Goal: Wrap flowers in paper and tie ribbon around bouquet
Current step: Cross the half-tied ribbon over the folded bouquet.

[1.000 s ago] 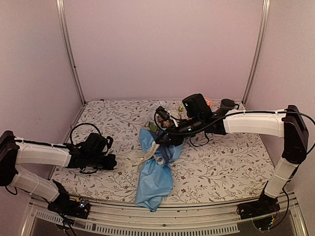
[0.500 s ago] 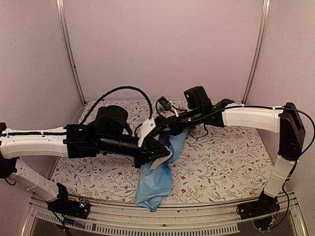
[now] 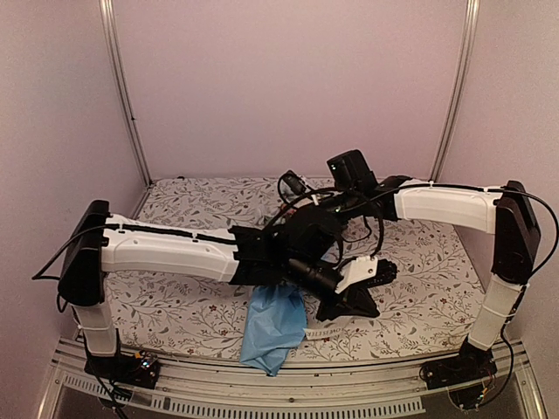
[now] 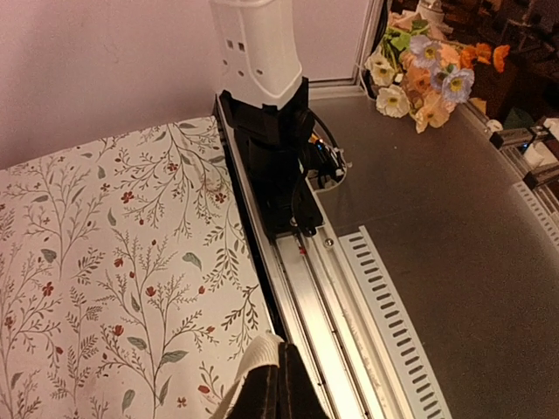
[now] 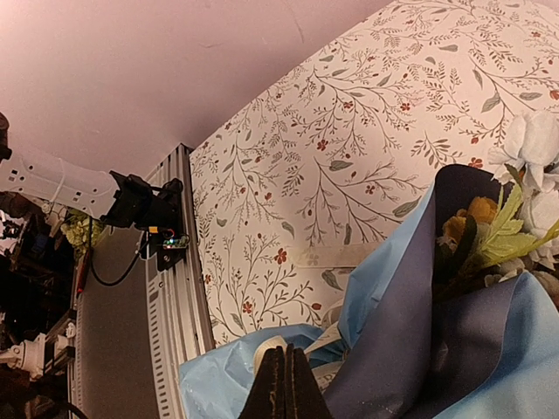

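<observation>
Blue paper (image 3: pixel 275 323) already wraps the flowers (image 5: pixel 534 144) toward 6 o'clock — ribbon (image 5: pixel 332 255) seemingly untied; both jaws closed, holding the cream ribbon.

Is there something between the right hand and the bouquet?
Only the ribbon. In the right wrist view, the shut right hand is right at the bouquet, with the cream ribbon at its fingertips and the blue paper ahead. From above, though, the left arm crosses over the bouquet's middle.

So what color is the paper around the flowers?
The paper is light blue outside, navy inside; right wrist view.
</observation>
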Robot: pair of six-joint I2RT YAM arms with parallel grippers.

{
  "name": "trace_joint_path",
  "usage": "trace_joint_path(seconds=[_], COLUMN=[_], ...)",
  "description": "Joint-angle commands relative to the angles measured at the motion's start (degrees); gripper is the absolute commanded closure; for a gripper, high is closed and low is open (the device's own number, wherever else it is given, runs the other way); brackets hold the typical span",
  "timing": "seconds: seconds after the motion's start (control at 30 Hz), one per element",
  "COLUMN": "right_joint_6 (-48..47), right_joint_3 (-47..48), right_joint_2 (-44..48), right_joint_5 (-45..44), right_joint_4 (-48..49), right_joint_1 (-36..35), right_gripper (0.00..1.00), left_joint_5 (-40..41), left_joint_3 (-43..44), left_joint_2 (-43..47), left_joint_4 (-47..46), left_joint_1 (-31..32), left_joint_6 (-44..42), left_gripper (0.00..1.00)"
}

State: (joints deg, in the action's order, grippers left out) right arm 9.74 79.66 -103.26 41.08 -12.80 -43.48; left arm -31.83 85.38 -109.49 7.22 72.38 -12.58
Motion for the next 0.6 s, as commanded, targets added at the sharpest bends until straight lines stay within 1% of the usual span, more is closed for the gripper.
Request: trace_joint_path(seconds=[0.0, 0.03, 0.07, 0.1, 0.13, 0.17, 0.2, 0.27, 0.3, 0.37, 0.43, 0.5, 0.57], right_joint_6=[-2.9, -3.3, -3.5, -3.8, -4.1, -4.1, -4.0, -3.4, -3.1, -2.4, -1.3, 0.2, 2.6], right_joint_3=[2.1, 2.2, 2.3, 2.3, 2.4, 2.4, 2.4, 2.3, 2.3, 2.3, 2.4, 2.3, 2.0], right_joint_2=[-0.6, -0.6, -0.7, -0.7, -0.7, -0.7, -0.8, -0.9, -0.9, -1.0, -1.3, -1.7, -2.2], right_joint_5=[1.2, 1.2, 1.3, 1.4, 1.8, 2.1, 2.5, 3.0, 3.1, 3.5, 3.9, 3.8, 3.9], right_joint_4=[-2.8, -3.3, -3.5, -3.8, -3.8, -3.9, -3.8, -3.2, -2.8, -1.8, -0.8, 0.5, 2.6], right_joint_1=[0.1, 0.2, 0.1, 0.1, 0.1, 0.1, 0.0, -0.4, -0.6, -1.6, -2.3, -2.9, -3.7], right_gripper=[1.0, 1.0, 1.0, 1.0, 1.0, 1.0, 1.0, 1.0, 1.0, 1.0, 1.0, 1.0, 1.0], left_joint_5=[0.4, 2.1, 4.0, 5.9, 8.0, 10.8, 12.1, 16.4, 17.4, 17.5, 16.4, 18.1, 22.4], left_joint_3=[1.4, 1.3, 1.2, 0.9, 0.4, -0.7, -2.3, -7.4, -10.9, -17.9, -24.9, -31.6, -38.7], left_joint_2=[-2.6, -4.2, -4.7, -4.6, -4.0, -2.7, -0.2, 5.0, 8.0, 15.2, 22.6, 30.4, 36.0], left_joint_4=[2.0, 2.7, 3.5, 4.2, 4.6, 4.6, 3.7, -1.0, -4.0, -10.0, -15.3, -20.0, -25.0], left_joint_1=[2.0, 2.3, 2.7, 3.1, 3.3, 3.5, 3.4, 3.0, 2.7, 1.3, -0.6, -3.1, -6.9], left_joint_6=[-5.9, -6.8, -7.7, -8.3, -8.7, -8.8, -8.7, -8.3, -7.9, -6.4, -3.5, 0.8, 5.8], left_gripper=[0.9, 0.85, 0.76, 0.63, 0.52, 0.44, 0.4, 0.36, 0.32, 0.24, 0.19, 0.19, 0.23])
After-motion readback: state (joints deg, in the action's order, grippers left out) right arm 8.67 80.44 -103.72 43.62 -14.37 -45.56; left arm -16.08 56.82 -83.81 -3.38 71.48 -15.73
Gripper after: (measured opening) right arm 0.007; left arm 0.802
